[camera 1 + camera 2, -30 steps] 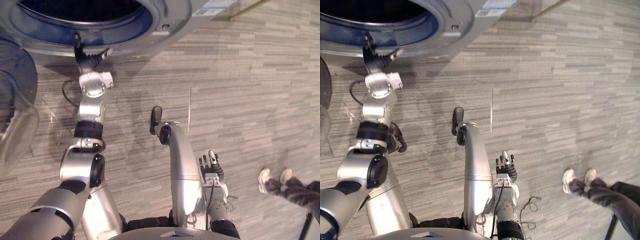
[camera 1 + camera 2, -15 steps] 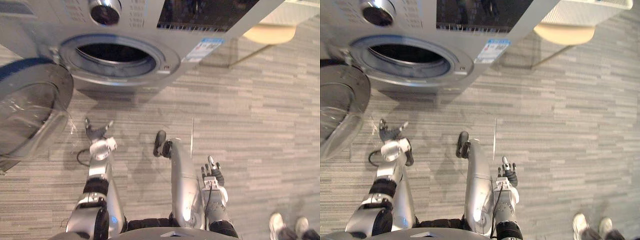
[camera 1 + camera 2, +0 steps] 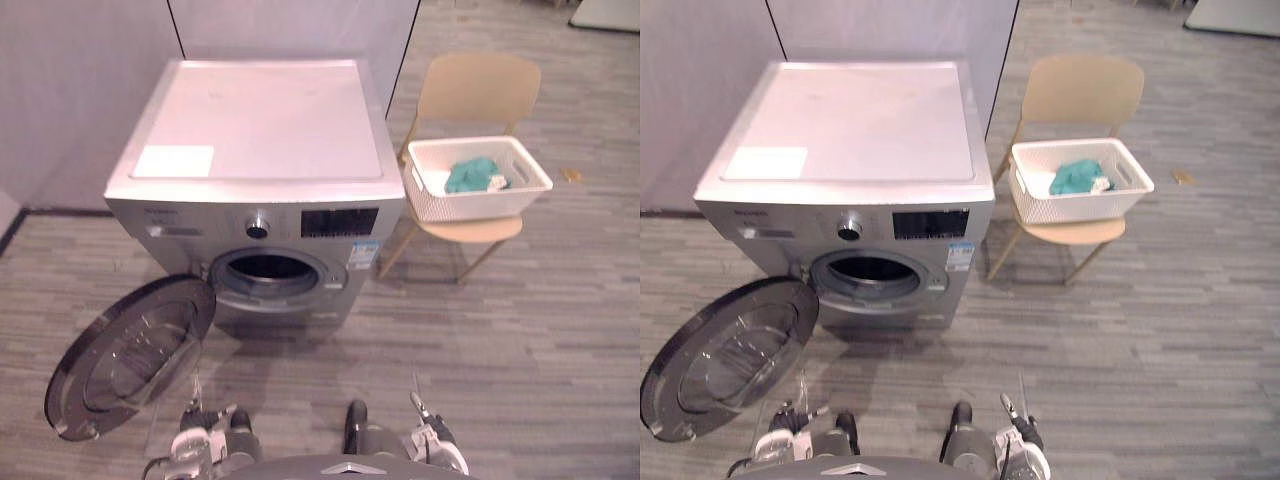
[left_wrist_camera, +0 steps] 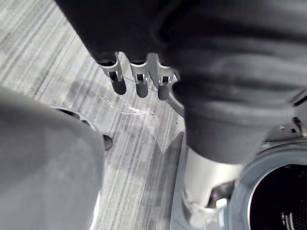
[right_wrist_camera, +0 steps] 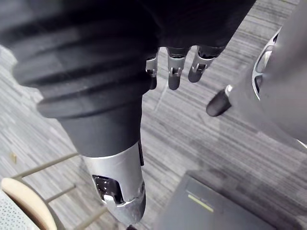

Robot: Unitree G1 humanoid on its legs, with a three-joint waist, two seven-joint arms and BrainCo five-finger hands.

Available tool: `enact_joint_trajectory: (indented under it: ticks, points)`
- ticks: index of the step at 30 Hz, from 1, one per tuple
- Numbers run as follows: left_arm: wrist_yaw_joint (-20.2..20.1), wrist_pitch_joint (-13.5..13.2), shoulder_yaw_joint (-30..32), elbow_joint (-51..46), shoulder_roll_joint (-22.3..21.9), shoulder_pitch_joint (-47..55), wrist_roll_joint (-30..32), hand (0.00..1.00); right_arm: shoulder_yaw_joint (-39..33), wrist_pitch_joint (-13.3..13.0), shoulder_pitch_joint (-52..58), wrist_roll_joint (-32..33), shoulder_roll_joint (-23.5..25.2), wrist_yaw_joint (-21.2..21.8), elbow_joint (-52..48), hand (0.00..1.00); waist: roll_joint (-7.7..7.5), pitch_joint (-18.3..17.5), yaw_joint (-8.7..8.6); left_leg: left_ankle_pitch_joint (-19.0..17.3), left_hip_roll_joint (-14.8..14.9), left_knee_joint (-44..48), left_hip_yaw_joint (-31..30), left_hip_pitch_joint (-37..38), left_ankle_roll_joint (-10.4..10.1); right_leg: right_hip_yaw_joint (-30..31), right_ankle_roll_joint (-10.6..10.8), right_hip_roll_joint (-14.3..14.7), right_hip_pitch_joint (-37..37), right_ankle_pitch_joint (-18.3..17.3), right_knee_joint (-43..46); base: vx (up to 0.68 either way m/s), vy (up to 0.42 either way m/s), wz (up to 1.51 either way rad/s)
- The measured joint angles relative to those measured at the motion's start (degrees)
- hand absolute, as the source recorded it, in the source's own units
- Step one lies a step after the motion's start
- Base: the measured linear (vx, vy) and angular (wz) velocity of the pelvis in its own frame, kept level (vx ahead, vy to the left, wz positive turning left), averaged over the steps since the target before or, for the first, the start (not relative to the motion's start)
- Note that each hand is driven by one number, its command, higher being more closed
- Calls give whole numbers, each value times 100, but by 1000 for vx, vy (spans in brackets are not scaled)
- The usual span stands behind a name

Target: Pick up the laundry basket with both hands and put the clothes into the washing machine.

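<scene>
Washing machine [image 3: 255, 140] — silver front-loader with a flat pale top, standing on the grey plank floor [image 3: 560, 330].

Door [image 3: 128, 358] — round with a glass bowl. It is swung wide open to the machine's left and lies low and tilted, inner face up.

Drum opening [image 3: 268, 271] — in the machine's front face, below the dial; dark inside.

Chair [image 3: 470, 88] — tan, just beside the machine's right side, backrest away from the robot.

Laundry basket [image 3: 432, 204] — white and rectangular with perforated walls. It sits on the chair seat to the machine's right, about level with the control panel.

Clothes [image 3: 470, 174] — a teal bundle with a bit of white, lying inside the basket.

Left hand [image 4: 118, 80] — low in front of the machine, on the door's side. Its fingers are straight and relaxed, pointing at the floor, with nothing in them.

Right hand [image 5: 173, 76] — low in front of the machine, toward its right and well apart from the basket. Its fingers hang loose and uncurled, empty.
</scene>
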Motion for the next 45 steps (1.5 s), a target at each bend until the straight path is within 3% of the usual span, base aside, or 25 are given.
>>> enact_joint_trajectory:
  ticks: [6,9,12,14,16,17,19,20,21,25,27,30,34,37,39,40,41,43,44,45]
  points:
    - [-34,-7,-211,62,11,-26,-123,0,41,19,-47,-645,-25,118,232,0,18,-130,-8,128,25,15,-140,373,-49,-64,49,191,649,233,-553,111,-2,5]
    - [-30,-13,-570,51,34,-110,-122,0,183,21,-118,-781,-94,217,350,0,36,-48,-14,-79,139,573,-186,384,-31,-125,41,240,933,111,-467,39,6,13]
    - [-35,-18,-934,43,34,-180,-119,0,344,20,-224,-952,-167,241,392,0,72,30,-17,-205,186,1281,-271,171,131,-21,38,233,961,-78,-312,-80,8,-4]
    - [-63,-18,-1049,42,-51,-205,-116,0,365,21,-274,-1091,-226,251,448,0,149,48,-32,-251,160,1389,-327,140,157,78,31,223,937,-98,-274,-84,35,-3]
    - [-142,-18,-1077,49,-176,-221,-107,0,411,26,-297,-1094,-330,259,497,0,273,69,-19,-607,2,1319,-687,228,95,298,36,229,902,-98,-243,-92,132,-15]
    - [-151,-17,-959,37,-175,-218,-106,0,437,28,-333,-1094,-333,260,548,0,255,74,16,-869,-222,1275,-1007,290,16,514,41,243,842,-98,-196,-96,166,-42]
    - [-148,-22,-696,13,-208,-191,-105,0,697,24,-285,-1157,-338,280,540,0,230,44,105,-1056,-656,1260,-1528,334,159,1134,46,282,764,-98,-315,-59,175,-80]
    - [-155,-45,-533,19,-195,-157,-108,0,873,31,-313,-1322,-343,338,545,0,123,-23,119,-1128,-782,1233,-1567,341,254,1484,48,308,734,-94,-455,-8,221,-85]
    - [-159,-55,-481,30,-180,-118,-107,0,961,31,-359,-1369,-342,373,545,0,152,-16,118,-1136,-779,1201,-1477,347,273,1610,53,310,727,-68,-531,22,193,-81]
    - [-233,-98,-295,66,-58,-67,-84,0,1389,147,-370,-1537,-304,456,561,0,-60,-112,113,-1113,-742,857,-882,566,308,1962,-73,305,666,93,-866,35,72,-62]
    - [-233,-106,-297,116,-42,-83,-45,0,1485,146,-349,-1536,-313,463,548,0,-94,-139,115,-1108,-717,685,-709,684,300,1992,-125,315,569,156,-827,114,5,-52]
    - [-232,-111,-311,178,-53,-164,-45,0,1463,136,-342,-1535,-347,462,521,0,-94,-147,108,-1092,-682,477,-455,899,272,2173,-46,415,265,192,-299,152,-14,-55]
    - [-233,-66,-510,250,-136,-358,-45,0,1335,138,-329,-1532,-294,458,191,0,-35,-21,123,-1109,-622,472,-5,1169,240,2594,115,725,-524,-275,1086,185,-11,-76]
    - [-227,-55,-662,198,-221,-453,-50,0,1151,124,-345,-1535,-111,463,-143,0,-173,263,82,-1109,-704,458,460,1480,244,2451,23,827,-1321,-325,2605,76,-37,-117]
    - [-236,-54,-800,142,-236,-400,-58,0,1106,122,-447,-1535,-94,469,-185,0,-89,337,-32,-1197,-599,426,665,1668,305,2124,-159,771,-1478,-416,2880,77,-52,-67]
    - [-245,-54,-857,73,-240,-394,-71,0,989,130,-451,-1537,-120,479,-175,0,-154,354,-83,-1194,-600,266,830,1830,296,1619,-344,441,-1573,-829,3462,122,-63,-17]
    - [-244,-59,-936,54,-240,-392,-125,0,857,131,-388,-1530,-148,496,-115,0,-163,347,-71,-1155,-556,176,860,1929,226,1186,-337,21,-1579,-1094,3759,163,-105,-20]
    - [-232,-102,-951,51,-197,-303,-203,0,590,135,-418,-1500,-161,514,-44,0,-135,346,-24,-1122,-446,137,1015,2013,135,846,-278,-465,-1654,-1263,3693,175,-198,-35]
    - [-230,-121,-955,59,-158,-288,-242,0,500,126,-435,-1466,-157,556,16,0,-141,342,-27,-1114,-411,136,1036,2031,100,777,-269,-596,-1651,-1249,3465,191,-308,-53]
    - [-234,-151,-988,66,-49,-239,-304,0,281,125,-456,-1258,-135,623,216,0,-250,317,-27,-1110,-449,124,1060,2138,-55,680,-370,-714,-1446,-696,2422,227,-352,-85]
